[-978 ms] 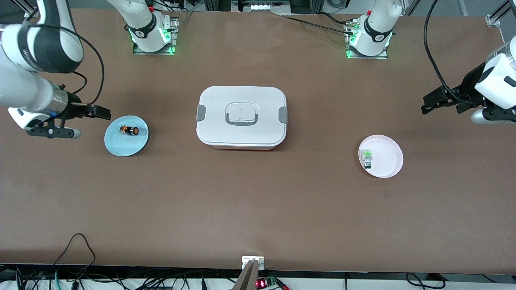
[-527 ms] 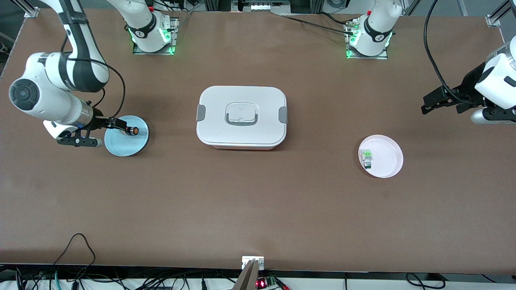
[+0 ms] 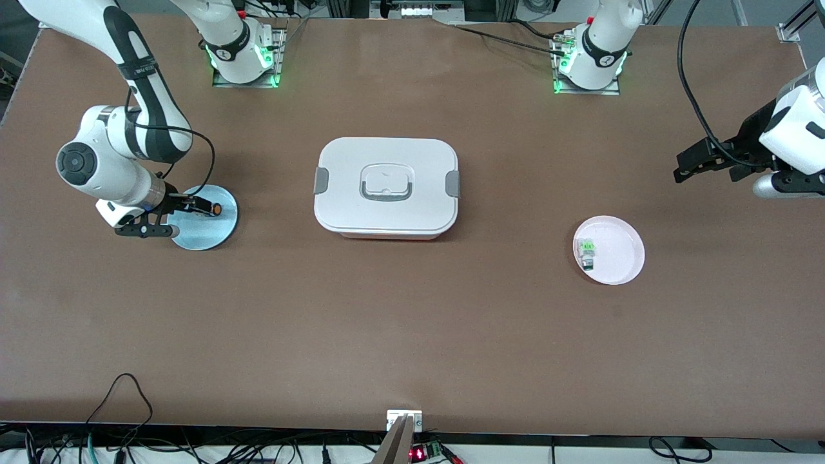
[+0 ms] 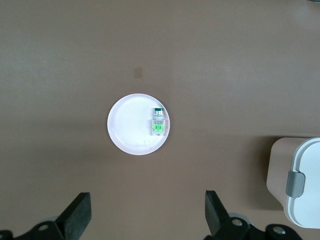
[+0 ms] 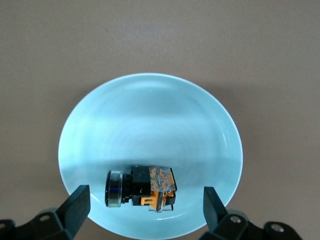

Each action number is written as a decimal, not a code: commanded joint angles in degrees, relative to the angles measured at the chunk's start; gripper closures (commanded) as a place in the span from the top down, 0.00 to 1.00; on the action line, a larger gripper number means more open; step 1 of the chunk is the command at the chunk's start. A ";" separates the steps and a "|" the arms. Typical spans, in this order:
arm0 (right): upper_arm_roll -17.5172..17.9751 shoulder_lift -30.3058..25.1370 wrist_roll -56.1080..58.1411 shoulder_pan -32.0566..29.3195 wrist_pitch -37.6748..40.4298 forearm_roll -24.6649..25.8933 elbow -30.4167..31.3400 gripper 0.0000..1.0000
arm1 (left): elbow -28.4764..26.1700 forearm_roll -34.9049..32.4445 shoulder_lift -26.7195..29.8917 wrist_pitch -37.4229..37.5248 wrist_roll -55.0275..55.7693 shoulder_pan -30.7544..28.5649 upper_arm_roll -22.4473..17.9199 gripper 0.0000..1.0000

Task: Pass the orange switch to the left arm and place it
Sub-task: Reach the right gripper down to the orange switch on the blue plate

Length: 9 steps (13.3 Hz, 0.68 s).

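The work surface is a wide table (image 3: 412, 335) with a matte brown top, evenly lit. Two metal mounting plates (image 3: 248, 71) sit along its farther edge, lit by green indicator lights. Black cables (image 3: 122, 412) trail along the nearer edge. Aluminium framing (image 3: 796, 26), apparently structural, stands at one corner.

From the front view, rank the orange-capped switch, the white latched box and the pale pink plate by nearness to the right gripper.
1. Orange-capped black switch, on the blue plate, at the open right gripper.
2. White latched plastic box, mid-table.
3. Pale pink round plate, toward the left arm's end.
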State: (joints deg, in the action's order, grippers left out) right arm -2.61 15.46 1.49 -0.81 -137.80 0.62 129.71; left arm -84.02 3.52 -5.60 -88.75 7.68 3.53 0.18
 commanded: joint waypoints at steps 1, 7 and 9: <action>0.06 -0.61 0.98 -0.50 -2.38 0.35 2.73 1.00 | 0.44 -0.53 0.50 0.60 -0.39 0.25 -0.18 1.00; 0.15 2.38 0.98 -0.42 -5.20 0.26 3.00 1.00 | 0.35 -0.88 0.50 0.60 -0.39 0.34 -0.09 1.00; 0.24 3.26 0.98 -0.42 -5.64 0.26 3.00 1.00 | 0.35 -0.89 0.85 0.69 -1.52 0.34 0.00 1.00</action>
State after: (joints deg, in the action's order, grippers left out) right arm -2.63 18.15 1.49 -0.82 -142.04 0.62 132.30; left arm -84.02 3.52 -5.59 -88.75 7.53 3.53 0.19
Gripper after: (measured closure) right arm 0.000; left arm 0.000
